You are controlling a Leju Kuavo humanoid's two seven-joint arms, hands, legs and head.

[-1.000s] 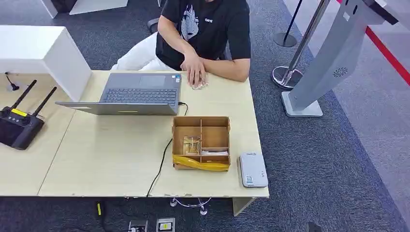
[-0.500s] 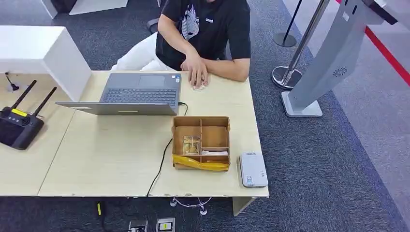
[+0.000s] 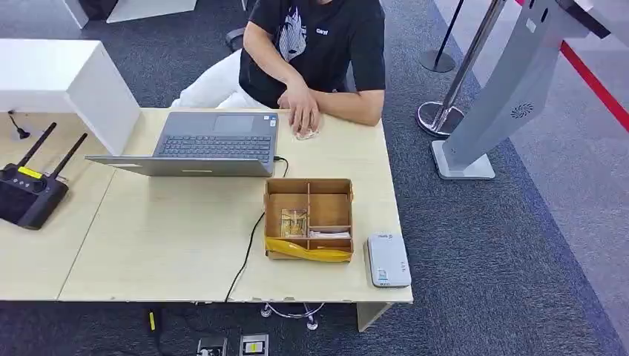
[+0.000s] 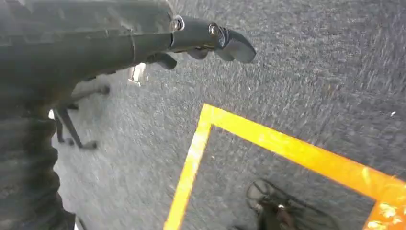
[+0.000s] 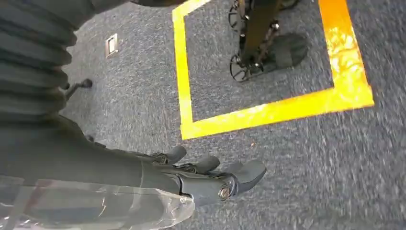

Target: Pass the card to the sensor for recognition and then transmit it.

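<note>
- The head view looks forward and steeply down from high on the robot's body, some way back, taking in the whole pale surface [image 3: 170, 237], the person seated at its far edge [image 3: 315, 55] and grey carpet [image 3: 489, 245] around it.
- The left wrist view sits close behind the left hand [image 4: 143, 43], whose dark bulk crowds the near side, and faces down at carpet crossed by yellow floor tape [image 4: 287, 151].
- The right wrist view sits equally close behind the right hand [image 5: 191, 177], also facing the floor.
- Both wrist views share the carpet and yellow tape [image 5: 268, 112]; with the head view they share the carpet.
</note>
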